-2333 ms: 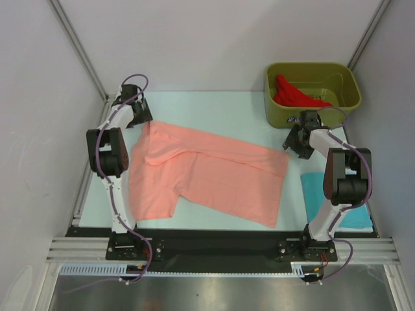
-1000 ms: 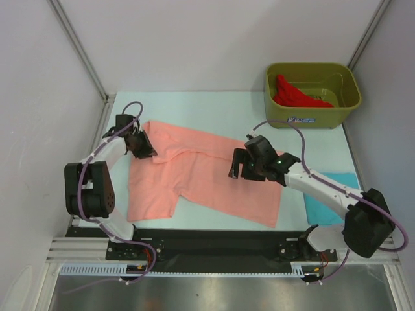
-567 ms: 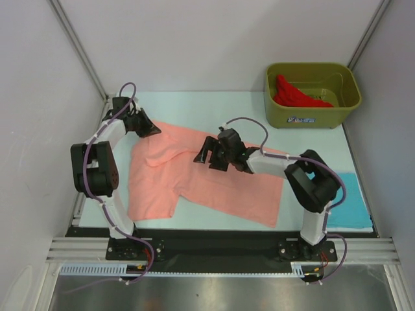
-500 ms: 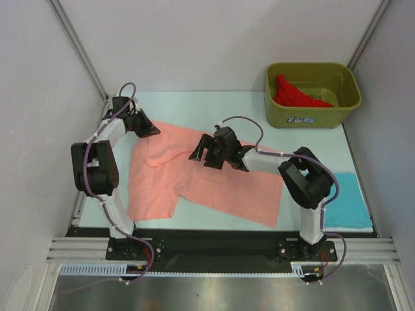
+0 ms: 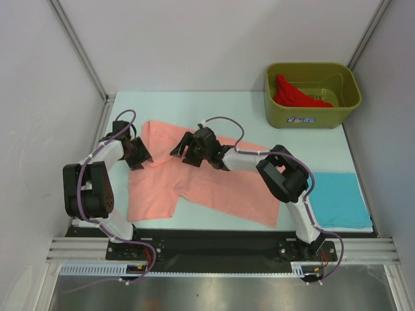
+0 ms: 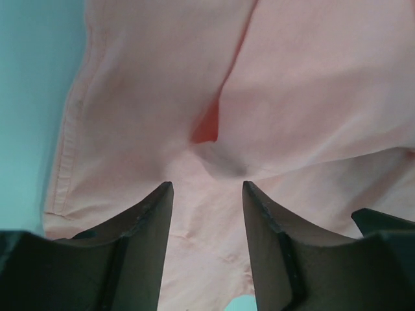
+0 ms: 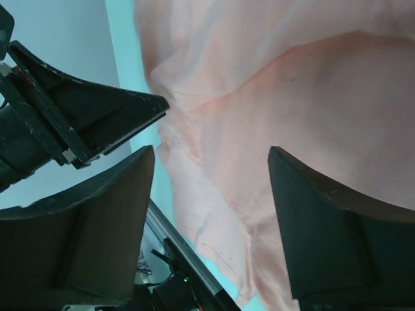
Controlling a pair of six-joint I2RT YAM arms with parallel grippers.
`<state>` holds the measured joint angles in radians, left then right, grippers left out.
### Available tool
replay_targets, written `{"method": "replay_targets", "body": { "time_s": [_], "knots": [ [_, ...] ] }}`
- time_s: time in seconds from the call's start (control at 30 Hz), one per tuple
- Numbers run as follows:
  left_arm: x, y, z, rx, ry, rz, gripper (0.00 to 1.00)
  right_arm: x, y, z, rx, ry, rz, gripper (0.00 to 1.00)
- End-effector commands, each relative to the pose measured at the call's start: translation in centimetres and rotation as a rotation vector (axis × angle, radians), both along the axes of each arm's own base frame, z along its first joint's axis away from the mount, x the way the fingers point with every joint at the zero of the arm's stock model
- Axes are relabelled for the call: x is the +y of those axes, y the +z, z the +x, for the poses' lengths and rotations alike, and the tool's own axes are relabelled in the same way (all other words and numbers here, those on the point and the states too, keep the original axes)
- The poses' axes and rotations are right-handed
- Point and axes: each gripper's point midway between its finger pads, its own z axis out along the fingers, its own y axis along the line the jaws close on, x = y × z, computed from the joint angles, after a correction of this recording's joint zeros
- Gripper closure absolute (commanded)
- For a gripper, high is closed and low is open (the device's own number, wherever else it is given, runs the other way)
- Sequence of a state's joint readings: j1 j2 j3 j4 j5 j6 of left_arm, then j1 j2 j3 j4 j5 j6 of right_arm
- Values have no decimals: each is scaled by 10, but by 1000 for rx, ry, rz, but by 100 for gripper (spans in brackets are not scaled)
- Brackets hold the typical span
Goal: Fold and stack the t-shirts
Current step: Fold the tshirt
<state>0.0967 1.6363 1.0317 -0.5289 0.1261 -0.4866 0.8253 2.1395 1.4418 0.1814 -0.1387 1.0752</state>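
Note:
The salmon-pink t-shirt (image 5: 220, 178) lies spread flat across the table, with creases near its left sleeve. My left gripper (image 5: 139, 157) is open and empty at the shirt's left edge; in the left wrist view (image 6: 207, 188) its fingers hover over a fold in the pink fabric (image 6: 214, 129). My right gripper (image 5: 182, 149) is open and empty over the shirt's upper left part; its view (image 7: 211, 153) shows pink fabric (image 7: 311, 103) below and the left gripper's fingers (image 7: 97, 116) close by. The turquoise-blue t-shirt (image 5: 338, 199) lies folded at the right. The bright red t-shirt (image 5: 293, 94) lies in the tub.
The olive-green plastic tub (image 5: 350, 97) stands at the back right corner. White walls enclose the table on three sides. A black rail (image 5: 214, 256) runs along the near edge by the arm bases.
My right arm has swept left from beside the tub across the pink shirt to its upper left. My left gripper has come nearer along the shirt's left edge. Both stay open.

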Motion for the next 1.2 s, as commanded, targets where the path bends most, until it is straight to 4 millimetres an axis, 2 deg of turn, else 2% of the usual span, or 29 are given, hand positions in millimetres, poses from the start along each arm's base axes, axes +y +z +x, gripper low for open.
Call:
{"method": "replay_targets", "body": {
  "time_s": [0.0,0.03,0.07,0.13,0.27,0.3,0.33,0.37,0.4,0.5,0.57,0.63,0.7,0.73,0.77,0.83,1.0,1.17],
  "knots": [
    [1,2,7,-55,-19,6,49,24,0,7,28,-99,68,29],
    [0,1,8,-57,-26,-3,51,28,-3,8,37,-112,78,37],
    [-1,0,9,-63,-32,-4,54,31,-15,6,55,-114,77,39],
    [-3,3,13,-86,-45,-14,58,38,-15,8,57,-129,98,46],
    [-4,9,20,-125,-65,-8,71,50,-20,7,47,-103,99,49],
    [-3,7,21,-123,-67,-8,77,52,-22,5,47,-97,89,50],
    [-3,5,22,-119,-69,-9,77,52,-19,4,35,-92,84,50],
    [-4,5,23,-115,-72,-13,74,52,-19,2,32,-89,79,49],
    [-6,2,20,-100,-76,-20,61,51,-20,1,30,-86,68,49],
    [-4,-4,12,-84,-39,-19,37,47,-22,-3,28,-82,56,49],
    [0,-7,6,-80,-12,-1,36,43,-22,-5,33,-87,55,49],
    [1,-12,8,-77,-11,2,39,43,-20,-8,31,-82,57,49],
    [-2,-13,12,-78,-19,-14,49,42,-19,-7,28,-83,52,49],
    [-3,-15,13,-72,-23,-20,55,42,-19,-7,27,-83,51,49],
    [-4,-15,17,-75,-26,-28,66,42,-17,-7,24,-83,53,49],
    [-6,-12,20,-80,-34,-40,77,41,-17,-6,26,-87,52,49],
    [-11,19,31,-163,-31,-68,100,46,-15,-1,12,-92,86,49],
    [-18,44,53,-231,-44,-111,100,53,-8,12,16,-124,170,40]
  ]
}}
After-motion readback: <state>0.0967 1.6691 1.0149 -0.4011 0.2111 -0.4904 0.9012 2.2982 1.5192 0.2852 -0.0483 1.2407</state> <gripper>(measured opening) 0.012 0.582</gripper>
